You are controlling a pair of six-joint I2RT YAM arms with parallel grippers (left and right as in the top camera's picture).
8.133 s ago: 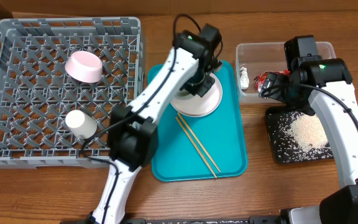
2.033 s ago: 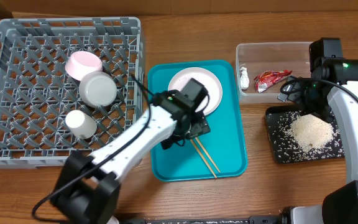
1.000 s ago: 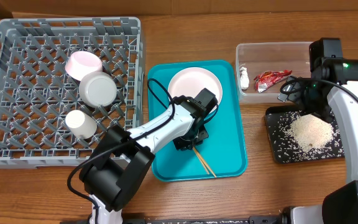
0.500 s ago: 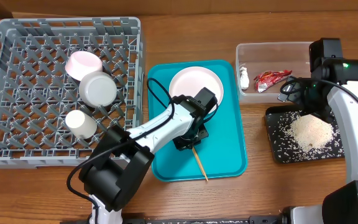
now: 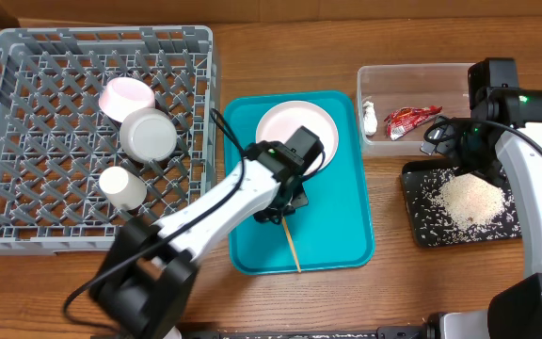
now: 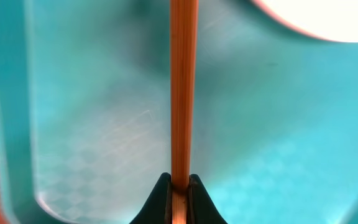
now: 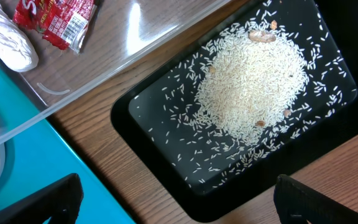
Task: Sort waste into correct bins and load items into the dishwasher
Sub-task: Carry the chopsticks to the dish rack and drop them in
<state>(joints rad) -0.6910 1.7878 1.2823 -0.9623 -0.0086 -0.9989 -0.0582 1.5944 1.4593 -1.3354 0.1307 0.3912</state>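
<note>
My left gripper (image 5: 285,203) is shut on the thin wooden chopsticks (image 5: 293,243) over the teal tray (image 5: 346,235); in the left wrist view the sticks (image 6: 182,93) run straight up from the closed gripper (image 6: 179,186). The white plate (image 5: 294,127) lies on the tray behind. The pink bowl (image 5: 127,96), grey-green bowl (image 5: 149,134) and white cup (image 5: 120,186) sit in the grey rack (image 5: 26,235). My right gripper (image 5: 464,151) is open and empty above the black tray (image 7: 154,118) of rice (image 7: 253,81). The red wrapper (image 7: 58,18) and tissue (image 7: 8,40) lie in the clear tub (image 5: 422,71).
The rack fills the left of the wooden table, the teal tray the middle. The tub and black tray (image 5: 422,231) stand close together at the right, with the right arm over them.
The chopsticks have swung from a diagonal to nearly straight, with my left gripper shut near their middle. Earlier the grey-green bowl went into the rack. The right arm has moved a little to the right.
</note>
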